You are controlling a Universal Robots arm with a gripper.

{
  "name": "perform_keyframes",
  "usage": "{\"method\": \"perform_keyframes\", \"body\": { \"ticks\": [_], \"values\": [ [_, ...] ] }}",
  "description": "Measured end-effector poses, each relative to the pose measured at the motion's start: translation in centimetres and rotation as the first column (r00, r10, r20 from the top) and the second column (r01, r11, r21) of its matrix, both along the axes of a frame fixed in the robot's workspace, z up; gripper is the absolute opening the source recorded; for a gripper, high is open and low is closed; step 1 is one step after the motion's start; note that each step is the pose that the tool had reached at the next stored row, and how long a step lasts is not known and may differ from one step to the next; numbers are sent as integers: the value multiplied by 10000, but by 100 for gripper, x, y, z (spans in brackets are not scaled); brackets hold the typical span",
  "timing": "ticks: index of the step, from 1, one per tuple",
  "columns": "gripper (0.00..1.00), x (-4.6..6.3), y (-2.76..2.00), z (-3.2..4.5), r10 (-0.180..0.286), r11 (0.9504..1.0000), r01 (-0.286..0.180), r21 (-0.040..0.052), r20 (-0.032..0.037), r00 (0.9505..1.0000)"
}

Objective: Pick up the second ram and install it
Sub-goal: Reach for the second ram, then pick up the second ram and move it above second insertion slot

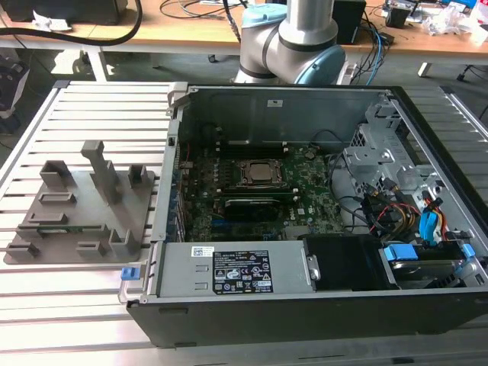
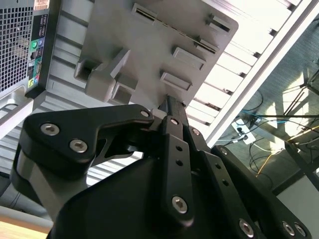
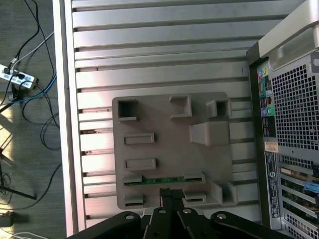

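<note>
The second ram (image 3: 163, 180) is a thin green stick standing on edge in a slot of the grey holder tray (image 3: 169, 144). In the exterior view the ram (image 1: 59, 227) lies near the tray's (image 1: 84, 229) front left. My gripper (image 3: 172, 193) hangs well above the tray with its black fingers pressed together and nothing between them. In the first wrist view its tips sit just beside the ram's middle. The second wrist view shows the same shut gripper (image 2: 169, 102) over the tray (image 2: 149, 50).
The open computer case (image 1: 305, 290) lies at the exterior view's right of the tray, with the green motherboard (image 1: 305, 206) and CPU socket (image 1: 261, 173) inside. All of it rests on a slatted aluminium table (image 3: 149, 55). Cables and a power strip (image 3: 17, 77) lie on the floor beyond the table's edge.
</note>
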State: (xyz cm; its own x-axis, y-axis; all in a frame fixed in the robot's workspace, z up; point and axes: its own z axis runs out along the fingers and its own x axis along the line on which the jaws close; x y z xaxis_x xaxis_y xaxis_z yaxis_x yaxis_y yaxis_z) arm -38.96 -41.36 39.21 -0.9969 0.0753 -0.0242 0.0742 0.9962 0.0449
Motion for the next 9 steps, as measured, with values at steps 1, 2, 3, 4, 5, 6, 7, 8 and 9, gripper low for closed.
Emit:
{"method": "perform_keyframes", "body": {
  "ticks": [1,2,3,4,5,6,7,8,9],
  "values": [
    [11,0,0,0,0,10000,0,0,0,10000],
    [11,1,0,0,0,10000,0,0,-1,10000],
    [11,1,0,0,0,10000,0,0,-1,10000],
    [11,1,0,0,0,10000,0,0,0,10000],
    [11,2,0,0,0,10000,0,0,0,10000],
    [11,2,0,0,0,10000,0,0,0,10000],
    [11,3,0,0,0,10000,0,0,0,10000],
    [11,3,0,0,28,10000,-28,-1,0,10000],
    [11,3,0,0,87,10000,-87,0,0,10000]
  ]
}}
